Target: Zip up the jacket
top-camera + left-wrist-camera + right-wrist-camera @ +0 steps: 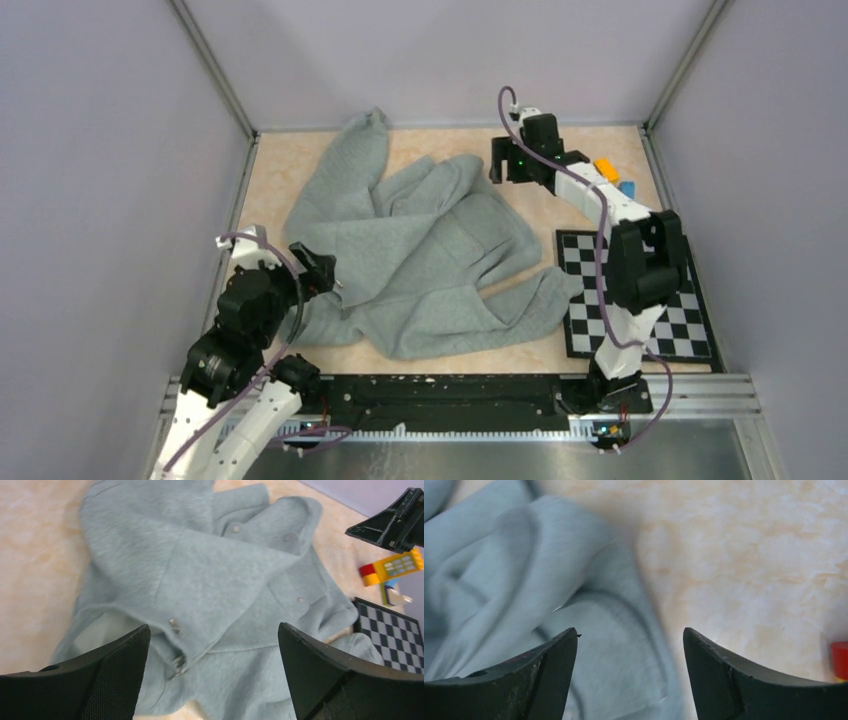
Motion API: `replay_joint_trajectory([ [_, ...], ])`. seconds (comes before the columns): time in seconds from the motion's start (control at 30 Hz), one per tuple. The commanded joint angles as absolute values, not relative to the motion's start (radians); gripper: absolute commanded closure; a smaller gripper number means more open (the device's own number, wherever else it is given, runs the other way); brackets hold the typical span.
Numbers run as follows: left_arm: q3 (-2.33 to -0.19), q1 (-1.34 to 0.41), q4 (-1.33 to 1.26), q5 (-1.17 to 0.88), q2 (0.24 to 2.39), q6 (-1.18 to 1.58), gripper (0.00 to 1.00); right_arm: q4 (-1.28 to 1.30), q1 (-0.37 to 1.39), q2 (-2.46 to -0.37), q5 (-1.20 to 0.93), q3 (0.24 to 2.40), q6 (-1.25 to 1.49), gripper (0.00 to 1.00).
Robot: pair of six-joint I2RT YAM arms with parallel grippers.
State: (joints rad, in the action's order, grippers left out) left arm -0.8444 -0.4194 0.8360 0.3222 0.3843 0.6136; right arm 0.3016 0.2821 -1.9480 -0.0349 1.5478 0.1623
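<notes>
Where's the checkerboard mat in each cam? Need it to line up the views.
Top external: checkerboard mat at the right, toward the near edge.
Left wrist: at the right edge, lower half, cut off by the frame.
Right wrist: not in view.
Shared landmark: the jacket, just left of the mat and visible in all three views.
</notes>
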Motion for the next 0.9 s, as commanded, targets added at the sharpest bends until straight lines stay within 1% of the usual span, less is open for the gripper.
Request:
replay_joint_trajectory([
  [0.0, -0.802, -0.416, 0.439, 0.102, 0.416, 0.467, 0.01, 0.332, 0.429, -1.579, -0.129, 1.395, 0.166, 0.2],
  [0.07, -0.818, -0.415, 0.328, -0.006, 0.446, 0.425, 0.01, 0.326, 0.475, -1.464, -0.176, 1.338, 0.164, 0.13],
  [0.13, -0.86, -0.416, 0.244, -0.088, 0.481, 0.381, 0.01, 0.349, 0.517, -1.35, -0.171, 1.304, 0.164, 0.12],
  [0.27, -0.987, -0.417, 0.2, -0.176, 0.545, 0.251, 0.01, 0.412, 0.544, -1.108, -0.165, 1.265, 0.188, 0.11],
  [0.4, -1.078, -0.431, 0.192, -0.146, 0.546, 0.162, 0.01, 0.509, 0.544, -0.905, -0.097, 1.313, 0.193, 0.1],
  [0.5, -1.107, -0.432, 0.166, -0.098, 0.517, 0.148, 0.01, 0.549, 0.544, -0.795, -0.022, 1.375, 0.175, 0.1],
  [0.67, -1.127, -0.433, 0.102, -0.091, 0.471, 0.141, 0.01, 0.564, 0.544, -0.714, 0.111, 1.444, 0.122, 0.09],
  [0.87, -1.186, -0.432, 0.141, -0.042, 0.452, 0.149, 0.01, 0.462, 0.544, -0.612, 0.161, 1.374, 0.084, 0.09],
])
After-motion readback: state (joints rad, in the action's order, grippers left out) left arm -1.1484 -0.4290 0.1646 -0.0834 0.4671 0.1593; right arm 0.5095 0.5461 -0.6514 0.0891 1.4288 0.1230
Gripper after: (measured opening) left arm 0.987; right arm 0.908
